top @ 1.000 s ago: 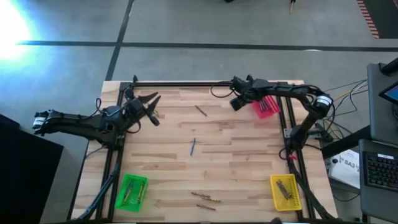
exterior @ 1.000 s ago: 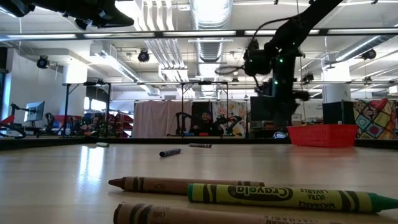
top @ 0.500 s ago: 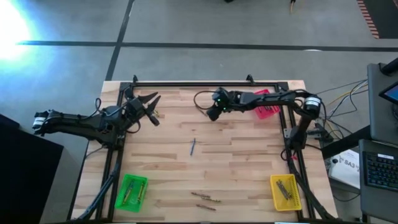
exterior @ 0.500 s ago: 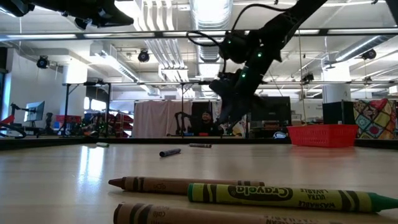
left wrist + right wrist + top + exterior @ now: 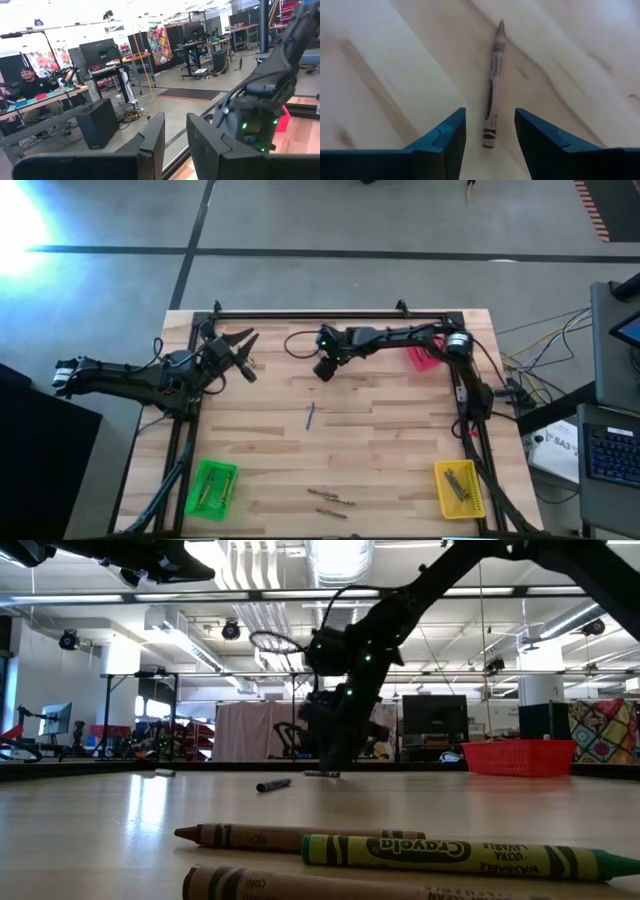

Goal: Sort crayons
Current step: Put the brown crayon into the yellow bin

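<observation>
So the right claw is stretched out over the worktop around 12 o'clock, fingers spread open with a grey-brown crayon lying flat right between them, not gripped. The left claw just hangs near the 10 o'clock edge, fingers a little apart and holding nothing. A blue crayon sits mid-worktop, a few more crayons lie at 6 o'clock, others are in the green tray and yellow tray, plus a red tray at 1 o'clock.
</observation>
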